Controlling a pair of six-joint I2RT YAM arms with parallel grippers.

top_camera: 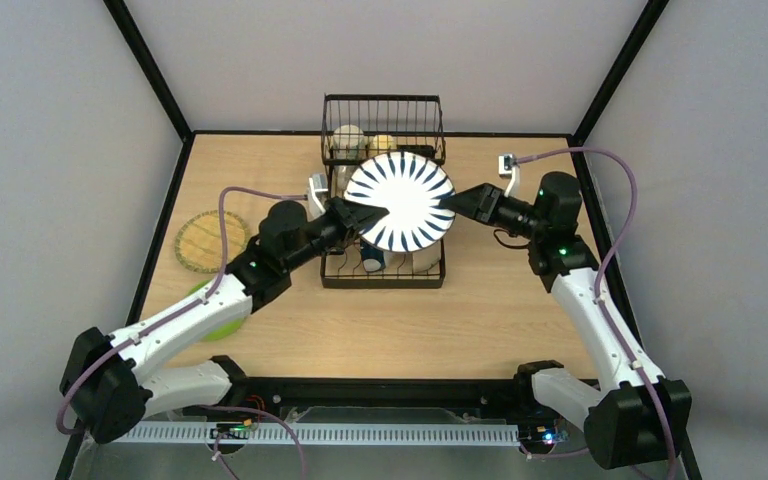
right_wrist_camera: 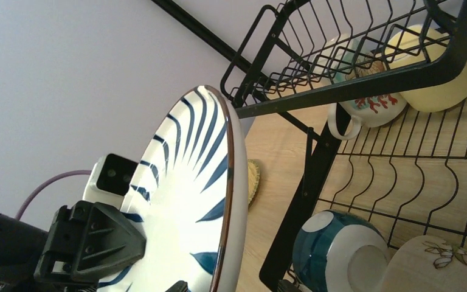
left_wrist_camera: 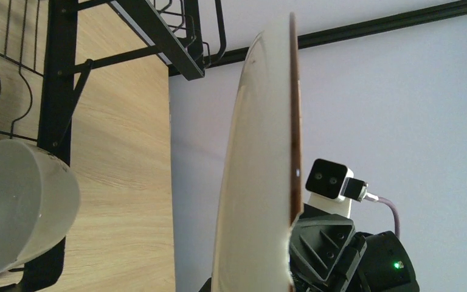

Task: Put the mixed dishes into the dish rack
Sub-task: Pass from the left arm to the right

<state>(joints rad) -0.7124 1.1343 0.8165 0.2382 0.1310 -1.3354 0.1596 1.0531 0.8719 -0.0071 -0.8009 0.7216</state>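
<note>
A white plate with dark radial stripes [top_camera: 400, 200] hangs tilted above the black wire dish rack [top_camera: 332, 283]. My left gripper [top_camera: 365, 213] is shut on its left edge. My right gripper [top_camera: 455, 205] is open at the plate's right edge, its fingers either side of the rim [right_wrist_camera: 231, 286], with a gap showing. In the left wrist view the plate [left_wrist_camera: 255, 182] stands edge-on. A beige mug [top_camera: 348, 138] and a yellow mug [top_camera: 382, 143] sit beneath the raised basket. A blue-white bowl [right_wrist_camera: 334, 255] and a white bowl [right_wrist_camera: 438, 267] lie in the rack base.
A yellow woven-look plate [top_camera: 205, 240] lies on the table at the far left. A lime-green plate [top_camera: 222, 325] is partly hidden under my left arm. Black frame posts and grey walls close in the table on three sides.
</note>
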